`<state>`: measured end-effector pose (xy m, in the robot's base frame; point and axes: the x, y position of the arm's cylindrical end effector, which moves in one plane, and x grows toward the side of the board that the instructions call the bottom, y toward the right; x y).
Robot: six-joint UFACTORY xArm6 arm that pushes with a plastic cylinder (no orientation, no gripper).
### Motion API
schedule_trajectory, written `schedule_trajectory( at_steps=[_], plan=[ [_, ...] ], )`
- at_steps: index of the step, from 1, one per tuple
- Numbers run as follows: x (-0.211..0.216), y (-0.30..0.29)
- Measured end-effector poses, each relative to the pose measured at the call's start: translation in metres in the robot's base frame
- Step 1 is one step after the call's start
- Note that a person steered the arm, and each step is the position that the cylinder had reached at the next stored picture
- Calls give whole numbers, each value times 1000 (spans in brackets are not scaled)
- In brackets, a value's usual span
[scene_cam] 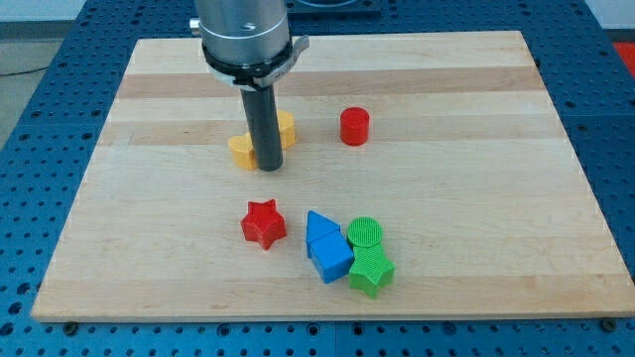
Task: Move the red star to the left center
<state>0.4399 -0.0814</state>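
Note:
The red star [263,223] lies on the wooden board [149,198], below the middle and a little to the view's left. My tip [269,167] rests on the board above the star, apart from it. The rod stands in front of two yellow blocks: one [241,151] to its left and one [286,128] to its upper right, both partly hidden, shapes unclear.
A red cylinder [354,126] stands to the right of the rod. Right of the star sit a blue triangle [319,229], a blue cube [331,260], a green cylinder [365,233] and a green star [371,270], close together. The board's edge runs all round.

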Motion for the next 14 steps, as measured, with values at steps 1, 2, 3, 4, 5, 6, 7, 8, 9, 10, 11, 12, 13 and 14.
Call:
schedule_trajectory(
  at_steps=[1,2,3,4,5,6,7,8,9,10,11,12,13,14],
  plan=[
    [-3,-36],
    [-3,-77],
    [-1,-85],
    [51,-111],
    [134,-95],
    [164,-8],
    [153,36],
    [125,33],
    [102,13],
    [82,-20],
    [52,-41],
    [38,-54],
    [38,-2],
    [31,28]
  ],
)
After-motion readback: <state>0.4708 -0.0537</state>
